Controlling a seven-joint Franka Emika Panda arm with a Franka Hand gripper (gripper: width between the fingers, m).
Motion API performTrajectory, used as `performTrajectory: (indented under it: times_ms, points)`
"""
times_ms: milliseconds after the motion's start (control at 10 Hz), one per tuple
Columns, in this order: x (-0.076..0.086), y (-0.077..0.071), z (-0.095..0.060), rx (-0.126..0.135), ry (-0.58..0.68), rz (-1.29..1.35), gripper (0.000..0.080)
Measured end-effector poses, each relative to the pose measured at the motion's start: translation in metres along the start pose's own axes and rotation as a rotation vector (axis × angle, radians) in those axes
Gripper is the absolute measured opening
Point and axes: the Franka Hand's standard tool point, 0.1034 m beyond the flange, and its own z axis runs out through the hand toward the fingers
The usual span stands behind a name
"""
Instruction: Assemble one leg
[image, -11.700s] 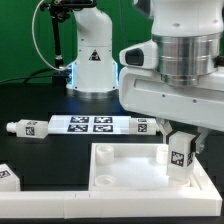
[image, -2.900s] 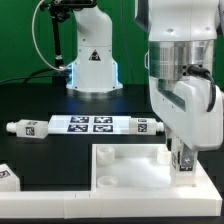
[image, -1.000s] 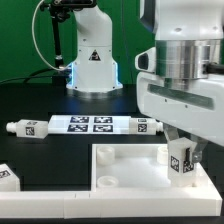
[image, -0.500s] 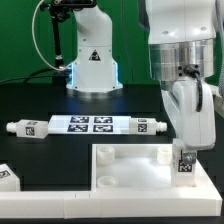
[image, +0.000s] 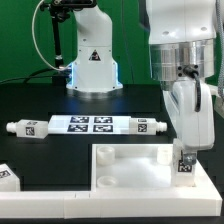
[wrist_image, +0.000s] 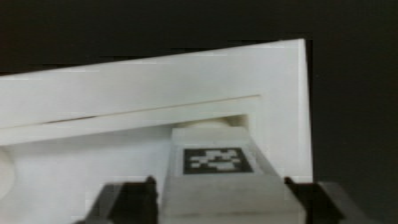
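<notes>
The leg (image: 185, 166), a short white peg with a square marker tag, stands upright on the large white square panel (image: 125, 172) near its corner at the exterior view's right. My gripper (image: 185, 157) comes straight down over it and is opening around the leg. In the wrist view the leg (wrist_image: 217, 165) is between my fingers (wrist_image: 128, 202), which are opening on both its sides, with the panel (wrist_image: 107, 100) behind it. The leg's foot and the hole under it are hidden.
The marker board (image: 90, 124) lies behind the panel. A second leg (image: 25, 128) lies at its left end, a third (image: 148, 126) at its right end. Another tagged part (image: 6, 176) sits at the exterior view's left edge. A robot base (image: 92, 60) stands at the back.
Between one second and half a second ago my wrist turned about its vertical axis with the leg in the jaws. Since then my fingers have begun to open.
</notes>
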Motion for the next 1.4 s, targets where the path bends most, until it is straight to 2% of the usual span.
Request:
performTrajectory:
  times_ms: [100, 200, 500, 600, 700, 800, 900, 1000, 1100, 1200, 1300, 1400]
  points:
    - [-0.004, 0.001, 0.001, 0.002, -0.003, -0.215, 0.0534]
    - [-0.005, 0.004, 0.003, -0.002, -0.005, -0.355, 0.0613]
    - [-0.003, 0.004, 0.003, -0.003, -0.002, -0.498, 0.0648]
    - [-0.001, 0.004, 0.003, -0.011, 0.005, -0.632, 0.0648]
    - [0.002, 0.002, 0.0, -0.035, 0.018, -0.859, 0.0649]
    - [0.004, -0.003, -0.001, -0.036, 0.032, -1.027, 0.0649]
    - [0.002, -0.005, -0.001, -0.014, 0.048, -1.075, 0.0649]
    - [0.002, -0.005, -0.001, -0.014, 0.048, -1.051, 0.0649]
    - [0.002, -0.005, -0.001, -0.013, 0.048, -1.031, 0.0505]
    - [0.002, -0.005, -0.001, -0.012, 0.048, -1.003, 0.0505]
    - [0.004, -0.005, -0.001, -0.012, 0.048, -0.918, 0.0368]
    - [0.007, -0.003, 0.0, -0.017, 0.048, -0.847, 0.0292]
